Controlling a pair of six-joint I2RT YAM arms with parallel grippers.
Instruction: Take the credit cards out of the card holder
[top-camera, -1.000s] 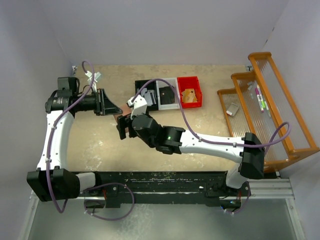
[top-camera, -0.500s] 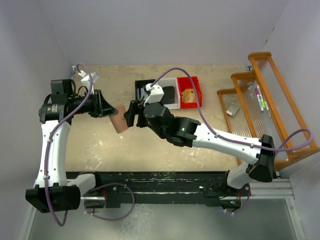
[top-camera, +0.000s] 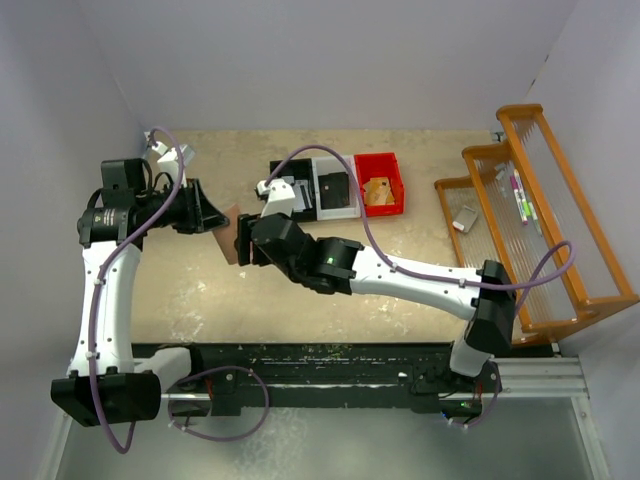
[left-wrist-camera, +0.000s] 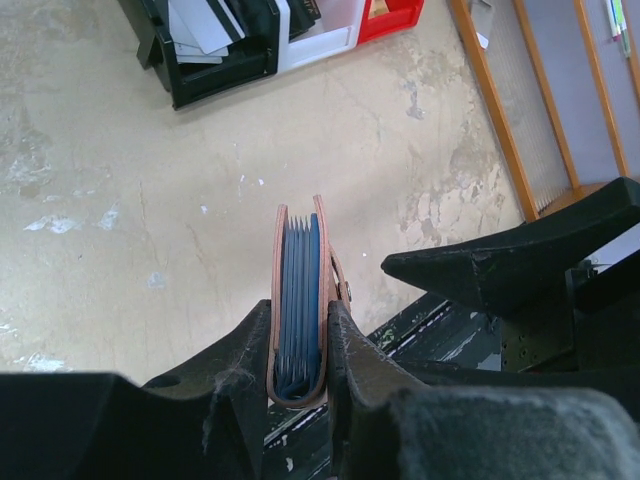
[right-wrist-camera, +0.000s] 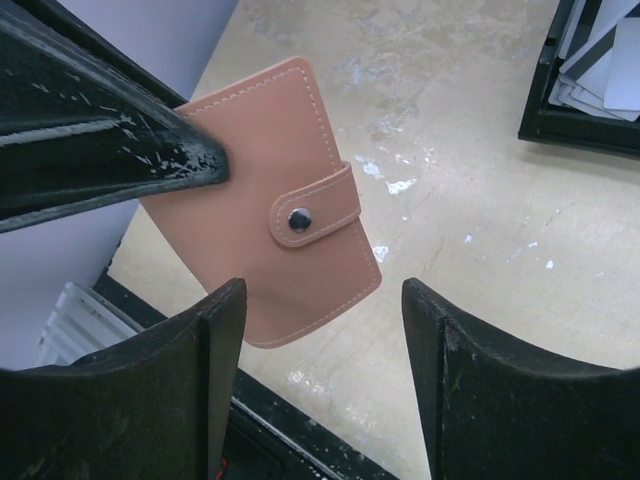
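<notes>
My left gripper (left-wrist-camera: 300, 322) is shut on the spine end of the salmon-pink card holder (left-wrist-camera: 299, 280) and holds it edge-up above the table. Its blue-grey inner leaves face the left wrist camera; I cannot make out any cards between them. In the top view the left gripper (top-camera: 216, 222) and the card holder (top-camera: 229, 240) are at the left. My right gripper (top-camera: 246, 244) is right beside them. It is open (right-wrist-camera: 322, 300), and the card holder's snapped tab side (right-wrist-camera: 262, 190) lies just beyond its fingers, untouched. Grey credit cards (top-camera: 297, 190) lie in a black bin (top-camera: 277, 172).
A white bin (top-camera: 324, 172) holding a black wallet (top-camera: 337, 190) and a red bin (top-camera: 382, 163) holding a tan-orange wallet (top-camera: 378, 192) stand in a row behind the grippers. A wooden rack (top-camera: 530, 215) with small items fills the right side.
My right gripper has swung back left and nearer, up against the card holder, and its jaws have narrowed a little. The left gripper keeps the card holder almost in place.
</notes>
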